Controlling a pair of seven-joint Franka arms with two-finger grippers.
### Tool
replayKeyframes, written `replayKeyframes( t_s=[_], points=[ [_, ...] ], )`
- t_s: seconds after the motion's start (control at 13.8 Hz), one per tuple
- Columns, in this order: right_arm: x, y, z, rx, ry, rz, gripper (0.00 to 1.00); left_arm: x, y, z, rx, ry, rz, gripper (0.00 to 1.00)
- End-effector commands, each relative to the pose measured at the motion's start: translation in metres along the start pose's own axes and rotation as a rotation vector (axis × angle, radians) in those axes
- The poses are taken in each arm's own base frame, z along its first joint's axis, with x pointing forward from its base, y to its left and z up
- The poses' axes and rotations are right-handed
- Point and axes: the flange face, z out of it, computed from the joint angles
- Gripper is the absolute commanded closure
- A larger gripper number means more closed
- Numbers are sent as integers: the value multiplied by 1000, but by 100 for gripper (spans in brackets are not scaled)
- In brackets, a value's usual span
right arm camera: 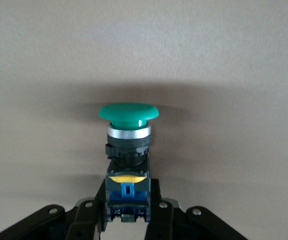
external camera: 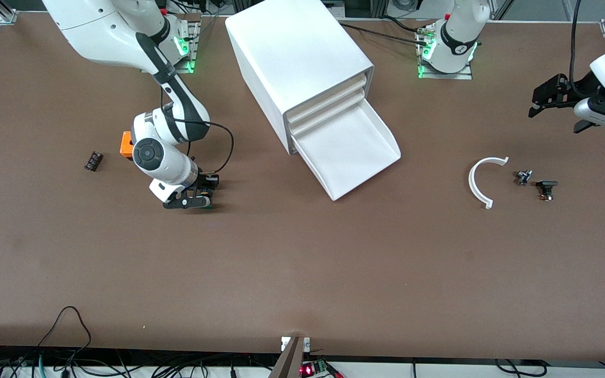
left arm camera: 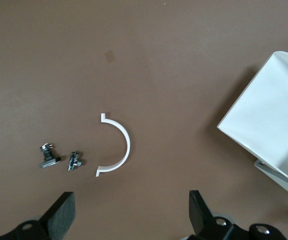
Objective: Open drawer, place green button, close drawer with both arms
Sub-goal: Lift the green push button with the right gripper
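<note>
1. While the drawer [external camera: 352,152] is standing pulled out of the cabinet [external camera: 297,58], the placing step is starting: the right gripper [external camera: 205,197], down at the table toward the right arm's end from the cabinet, is clenching the button [right arm camera: 128,150] by its blue base.
2. Next, I judge, it is needing a lift and a carry over the drawer before letting go.
3. Waiting toward the other end from the cabinet, the left gripper [left arm camera: 131,215] is hanging with fingers spread, holding nothing, over the table just beside a white curved piece [left arm camera: 116,145].

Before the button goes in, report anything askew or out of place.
The cabinet sits skewed to the table edge, and its lowest drawer sags down onto the table. Otherwise nothing stands out: the right gripper holds the button squarely.
</note>
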Motion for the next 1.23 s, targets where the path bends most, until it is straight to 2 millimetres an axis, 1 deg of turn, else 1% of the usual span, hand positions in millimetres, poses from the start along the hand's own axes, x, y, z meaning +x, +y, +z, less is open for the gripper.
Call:
replayKeyframes(
  t_s=[0.0, 0.07, 0.14, 0.22, 0.29, 0.43, 0.51, 0.65, 0.72, 0.87, 0.94, 1.01, 1.08, 1.16],
  points=[
    [16, -7, -34, -5, 67, -7, 77, 4, -1, -3, 34, -27, -10, 0],
    [25, -9, -51, -9, 98, -22, 78, 4, -3, -10, 69, -17, -10, 0],
    [35, -12, -68, -25, 121, -46, 78, 6, 0, -17, 100, -7, -16, 0],
    [44, -15, -84, -46, 144, -71, 78, 11, 12, -17, 108, -3, -34, 0],
    [52, -18, -100, -71, 171, -103, 78, 14, 15, -17, 113, 11, -70, 0],
    [68, -22, -136, -123, 228, -183, 78, 22, 18, -12, 116, 48, -87, 0],
    [76, -28, -157, -135, 261, -227, 78, 26, 20, -3, 118, 56, -80, 0],
    [88, -46, -199, -138, 315, -347, 78, 28, 22, 1, 112, 66, -92, 0],
    [88, -59, -215, -141, 323, -437, 78, 28, 22, 3, 108, 59, -98, 0],
    [82, -92, -238, -132, 337, -574, 78, 28, 23, 1, 106, 58, -96, 0],
    [77, -114, -250, -121, 356, -651, 78, 30, 21, 3, 101, 54, -99, 0],
    [74, -127, -253, -118, 365, -722, 78, 30, 21, 4, 97, 52, -99, 0],
    [67, -152, -251, -107, 372, -809, 78, 30, 22, 4, 95, 51, -101, 0],
    [64, -170, -253, -102, 384, -868, 78, 30, 21, 5, 95, 49, -102, 0]
  ],
)
